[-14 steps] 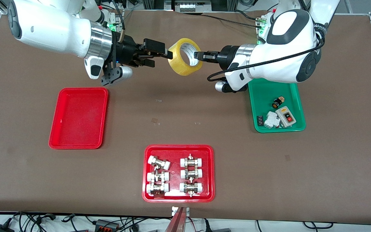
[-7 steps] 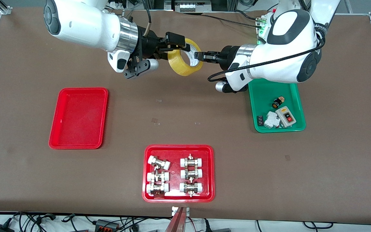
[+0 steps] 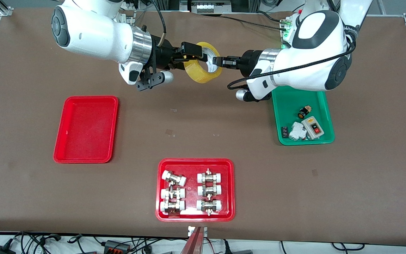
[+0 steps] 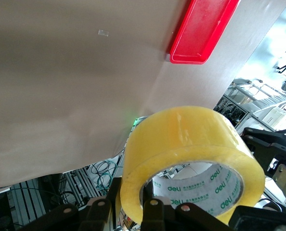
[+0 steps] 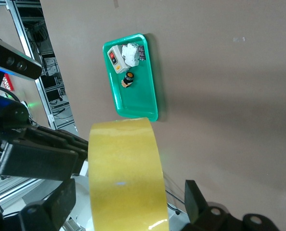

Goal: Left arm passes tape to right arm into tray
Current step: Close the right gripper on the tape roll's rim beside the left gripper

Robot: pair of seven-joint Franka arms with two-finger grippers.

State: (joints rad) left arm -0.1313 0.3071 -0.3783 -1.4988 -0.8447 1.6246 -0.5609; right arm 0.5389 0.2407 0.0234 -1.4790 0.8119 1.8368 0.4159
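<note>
Nearest the front camera, at the table's near edge, sits the red tray of pipe fittings [image 3: 195, 189], holding six metal-and-white fittings in two columns. Farther up and toward the right arm's end lies the plain red tray [image 3: 86, 129], flat on the brown table [image 3: 203, 120] with nothing in it. Toward the left arm's end is the green tray [image 3: 303, 114], with a switch box [image 3: 312, 128], a white block and a small black-and-orange part in it (the left arm's wrist overhangs its farther end).

Farthest from the camera, the tape [image 3: 203, 66] hangs in the air over the middle of the table between the two arms, standing on edge with its printed white core showing. The left gripper [image 3: 216, 61] reaches in from the green tray's side and pinches the roll's wall, one finger inside the core and one outside. The right gripper [image 3: 192, 55] comes in from the plain red tray's side with its fingers spread around the roll's other wall; in the right wrist view the yellow band [image 5: 126, 175] fills the gap between the fingers [image 5: 193, 195], with space showing on either side, so they are not pressed against it.
</note>
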